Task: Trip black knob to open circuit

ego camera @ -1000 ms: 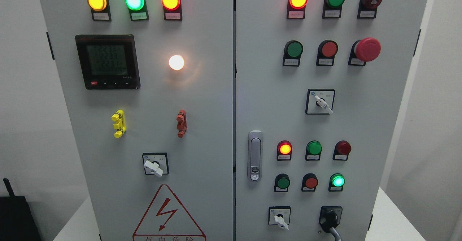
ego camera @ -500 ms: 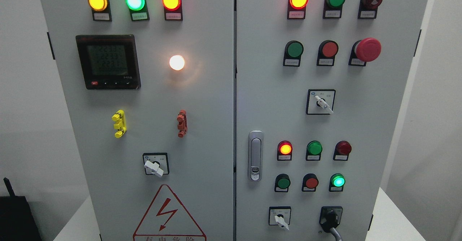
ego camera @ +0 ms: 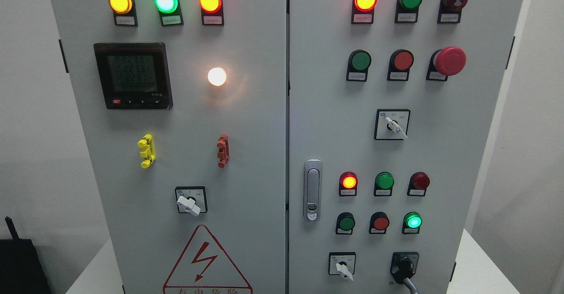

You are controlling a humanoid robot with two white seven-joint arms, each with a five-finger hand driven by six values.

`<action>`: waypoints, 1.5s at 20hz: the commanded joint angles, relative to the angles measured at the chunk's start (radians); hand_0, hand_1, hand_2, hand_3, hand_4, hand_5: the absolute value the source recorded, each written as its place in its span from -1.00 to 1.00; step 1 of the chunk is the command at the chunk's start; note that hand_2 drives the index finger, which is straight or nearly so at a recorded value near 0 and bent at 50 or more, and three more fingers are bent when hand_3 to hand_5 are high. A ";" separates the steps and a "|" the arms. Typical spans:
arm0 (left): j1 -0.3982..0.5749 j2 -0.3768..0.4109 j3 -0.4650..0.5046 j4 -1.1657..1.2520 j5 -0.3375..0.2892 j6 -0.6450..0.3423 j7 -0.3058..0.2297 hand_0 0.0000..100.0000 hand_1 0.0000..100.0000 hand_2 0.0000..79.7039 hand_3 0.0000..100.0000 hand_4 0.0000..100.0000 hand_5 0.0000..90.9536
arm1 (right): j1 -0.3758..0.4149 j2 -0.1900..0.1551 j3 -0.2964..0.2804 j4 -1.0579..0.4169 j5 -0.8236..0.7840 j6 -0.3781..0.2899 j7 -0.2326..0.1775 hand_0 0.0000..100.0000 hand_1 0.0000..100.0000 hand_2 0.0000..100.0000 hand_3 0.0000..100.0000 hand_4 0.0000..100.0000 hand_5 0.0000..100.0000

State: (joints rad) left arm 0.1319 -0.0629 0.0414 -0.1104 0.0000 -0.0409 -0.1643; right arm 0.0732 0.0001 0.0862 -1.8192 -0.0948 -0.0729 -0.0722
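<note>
A grey two-door control cabinet [ego camera: 264, 153] fills the head view. The black knob [ego camera: 403, 267] sits at the bottom right of the right door on a black square plate, its grey handle pointing down and right. White selector switches sit at the lower left door [ego camera: 189, 203], the middle of the right door [ego camera: 394, 126] and the bottom of the right door [ego camera: 343, 269]. Neither of my hands shows in the picture.
Lit lamps run along the top of both doors. A red mushroom button [ego camera: 448, 60] juts out at the upper right. A silver door latch [ego camera: 312, 190] stands by the seam. A meter display [ego camera: 132, 76] sits at upper left. A black device [ego camera: 20, 263] rests at lower left.
The whole view has drifted a few pixels to the right; nothing on the panel has changed.
</note>
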 commanded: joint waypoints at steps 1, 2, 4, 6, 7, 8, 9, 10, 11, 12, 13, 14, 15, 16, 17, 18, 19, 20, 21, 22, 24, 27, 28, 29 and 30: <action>0.000 0.000 0.000 0.000 -0.023 0.003 0.000 -0.76 -0.22 -1.00 -1.00 -1.00 -1.00 | 0.000 -0.029 -0.014 0.003 -0.002 0.002 -0.003 -1.00 -1.00 -1.00 0.94 0.79 0.80; 0.000 0.000 0.000 0.000 -0.023 0.001 0.000 -0.76 -0.22 -1.00 -1.00 -1.00 -1.00 | 0.000 -0.029 -0.016 0.003 -0.002 0.002 -0.003 -1.00 -1.00 -1.00 0.94 0.79 0.80; 0.000 0.000 0.000 0.000 -0.023 0.003 0.000 -0.76 -0.22 -1.00 -1.00 -1.00 -1.00 | 0.000 -0.031 -0.019 0.003 -0.003 0.002 -0.003 -1.00 -1.00 -1.00 0.94 0.79 0.80; 0.000 0.000 0.000 0.000 -0.023 0.003 0.000 -0.76 -0.22 -1.00 -1.00 -1.00 -1.00 | 0.000 -0.032 -0.019 0.004 -0.003 0.004 -0.003 -1.00 -1.00 -1.00 0.94 0.79 0.80; 0.000 0.000 0.000 0.000 -0.023 0.003 0.000 -0.76 -0.22 -1.00 -1.00 -1.00 -1.00 | 0.000 -0.032 -0.020 0.004 -0.003 0.004 -0.001 -1.00 -1.00 -1.00 0.94 0.79 0.80; 0.000 0.000 0.000 0.000 -0.023 0.003 0.000 -0.76 -0.22 -1.00 -1.00 -1.00 -1.00 | 0.000 -0.032 -0.025 0.004 -0.003 0.004 -0.003 -1.00 -1.00 -1.00 0.94 0.79 0.80; 0.000 0.000 0.000 0.000 -0.023 0.003 0.000 -0.76 -0.22 -1.00 -1.00 -1.00 -1.00 | 0.000 -0.032 -0.026 0.004 -0.005 0.004 -0.003 -1.00 -1.00 -1.00 0.94 0.79 0.80; 0.000 0.000 0.000 0.000 -0.023 0.003 0.000 -0.76 -0.22 -1.00 -1.00 -1.00 -1.00 | 0.000 -0.032 -0.028 0.004 -0.005 0.005 -0.003 -1.00 -1.00 -1.00 0.94 0.79 0.80; 0.000 0.000 0.000 0.000 -0.023 0.001 0.000 -0.76 -0.22 -1.00 -1.00 -1.00 -1.00 | 0.000 -0.035 -0.028 0.004 -0.005 0.005 -0.003 -1.00 -1.00 -1.00 0.94 0.79 0.80; 0.000 0.000 0.000 0.000 -0.023 0.003 0.000 -0.76 -0.22 -1.00 -1.00 -1.00 -1.00 | 0.000 -0.041 -0.031 0.004 -0.005 0.005 -0.003 -1.00 -1.00 -1.00 0.94 0.79 0.80; 0.000 0.000 0.000 0.000 -0.023 0.001 0.000 -0.76 -0.22 -1.00 -1.00 -1.00 -1.00 | 0.000 -0.042 -0.032 0.004 -0.005 0.005 -0.003 -1.00 -1.00 -1.00 0.94 0.79 0.80; 0.000 0.000 0.000 0.000 -0.023 0.003 0.000 -0.76 -0.22 -1.00 -1.00 -1.00 -1.00 | 0.000 -0.043 -0.032 0.004 -0.005 0.007 -0.003 -1.00 -1.00 -1.00 0.94 0.79 0.80; 0.000 0.000 0.000 0.000 -0.023 0.001 0.000 -0.76 -0.22 -1.00 -1.00 -1.00 -1.00 | 0.000 -0.043 -0.032 0.006 -0.005 0.007 -0.003 -1.00 -1.00 -1.00 0.94 0.79 0.80; 0.000 0.000 0.000 0.000 -0.023 0.003 0.000 -0.76 -0.22 -1.00 -1.00 -1.00 -1.00 | 0.000 -0.043 -0.032 0.008 -0.005 0.007 -0.003 -1.00 -1.00 -1.00 0.94 0.79 0.80; 0.000 0.000 0.000 0.000 -0.023 0.001 0.000 -0.76 -0.22 -1.00 -1.00 -1.00 -1.00 | 0.000 -0.043 -0.032 0.008 -0.005 0.007 -0.003 -1.00 -1.00 -1.00 0.95 0.79 0.80; 0.000 0.000 0.000 0.000 -0.023 0.003 0.000 -0.76 -0.22 -1.00 -1.00 -1.00 -1.00 | 0.000 -0.043 -0.032 0.008 -0.005 0.007 -0.003 -1.00 -1.00 -1.00 0.95 0.79 0.80; 0.000 0.000 0.000 0.000 -0.023 0.003 0.000 -0.76 -0.22 -1.00 -1.00 -1.00 -1.00 | 0.000 -0.043 -0.032 0.009 -0.005 0.007 -0.003 -1.00 -1.00 -1.00 0.95 0.79 0.80; 0.000 0.000 0.000 0.000 -0.023 0.003 0.000 -0.76 -0.22 -1.00 -1.00 -1.00 -1.00 | 0.000 -0.045 -0.032 0.009 -0.005 0.007 -0.003 -1.00 -1.00 -1.00 0.95 0.79 0.80; 0.000 0.000 0.000 0.000 -0.023 0.003 0.000 -0.76 -0.22 -1.00 -1.00 -1.00 -1.00 | 0.000 -0.043 -0.032 0.009 -0.005 0.007 -0.003 -1.00 -1.00 -1.00 0.95 0.78 0.80; 0.000 0.000 0.000 0.000 -0.023 0.001 0.000 -0.76 -0.22 -1.00 -1.00 -1.00 -1.00 | 0.000 -0.045 -0.032 0.011 -0.006 0.007 -0.003 -1.00 -1.00 -1.00 0.95 0.78 0.80; 0.000 0.000 0.000 0.000 -0.023 0.003 0.000 -0.76 -0.22 -1.00 -1.00 -1.00 -1.00 | 0.000 -0.045 -0.032 0.009 -0.006 0.007 -0.003 -1.00 -1.00 -1.00 0.95 0.78 0.80; 0.000 0.000 0.000 0.000 -0.023 0.003 0.000 -0.76 -0.22 -1.00 -1.00 -1.00 -1.00 | 0.000 -0.045 -0.034 0.009 -0.005 0.007 -0.003 -1.00 -1.00 -1.00 0.95 0.78 0.80; 0.000 0.000 0.000 0.000 -0.023 0.001 0.000 -0.76 -0.22 -1.00 -1.00 -1.00 -1.00 | 0.000 -0.045 -0.034 0.009 -0.005 0.007 -0.003 -1.00 -1.00 -1.00 0.95 0.78 0.80; 0.000 0.000 0.000 0.000 -0.023 0.003 0.000 -0.76 -0.22 -1.00 -1.00 -1.00 -1.00 | 0.000 -0.045 -0.034 0.009 -0.005 0.007 -0.003 -1.00 -1.00 -1.00 0.95 0.78 0.80; 0.000 0.000 0.000 0.000 -0.023 0.003 0.000 -0.76 -0.22 -1.00 -1.00 -1.00 -1.00 | 0.000 -0.045 -0.036 0.009 -0.005 0.007 -0.003 -1.00 -1.00 -1.00 0.95 0.78 0.80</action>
State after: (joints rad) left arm 0.1319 -0.0629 0.0414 -0.1104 0.0000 -0.0388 -0.1643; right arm 0.0734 -0.0361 0.0576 -1.8124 -0.1000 -0.0668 -0.0742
